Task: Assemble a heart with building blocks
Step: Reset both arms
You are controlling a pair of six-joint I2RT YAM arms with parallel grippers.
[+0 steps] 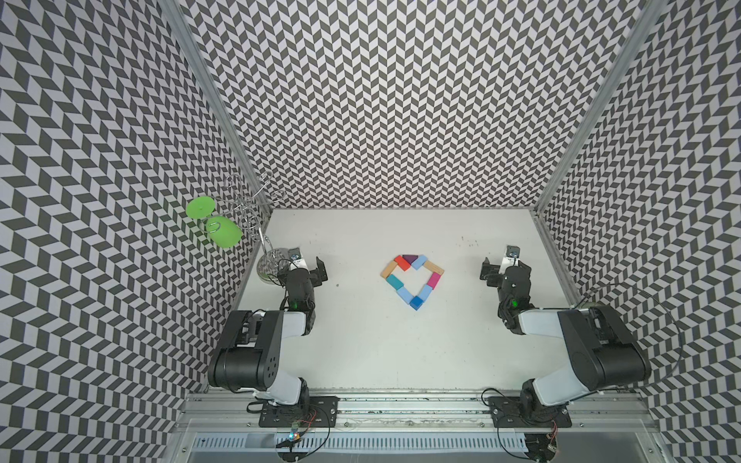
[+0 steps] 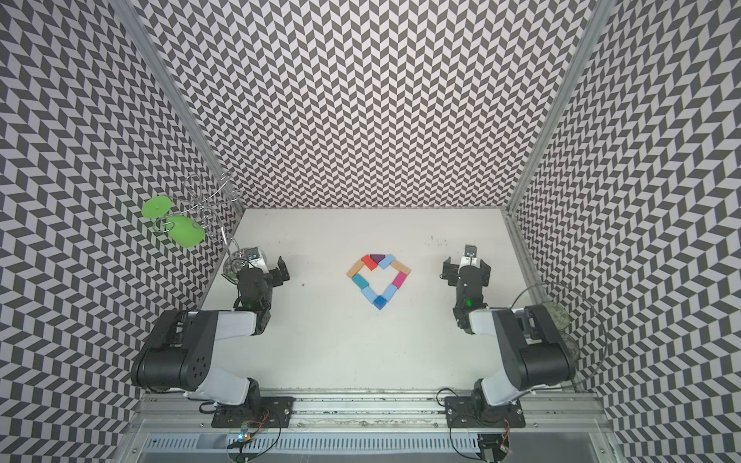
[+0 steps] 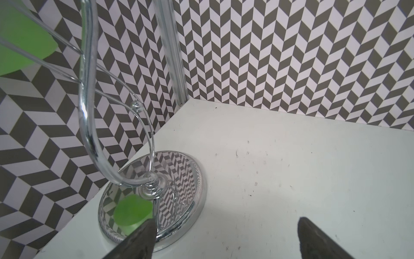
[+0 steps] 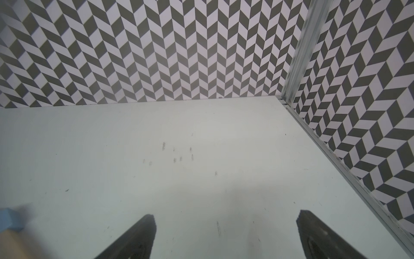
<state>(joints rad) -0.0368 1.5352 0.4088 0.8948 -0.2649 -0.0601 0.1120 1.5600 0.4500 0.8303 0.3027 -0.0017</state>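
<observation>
Ten coloured building blocks (image 1: 401, 262) outline a closed, hollow heart (image 1: 434, 267).

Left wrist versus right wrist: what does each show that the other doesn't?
Only the left wrist view: a chrome wire stand on a mirrored round base, holding a green goblet that is blurred at the frame edge. Only the right wrist view: a corner of a light blue block beside a tan block, both cut off at the frame edge. Both: the white table, chevron walls, a metal corner post, and an open gripper with nothing between its fingers, the left gripper and the right gripper.
</observation>
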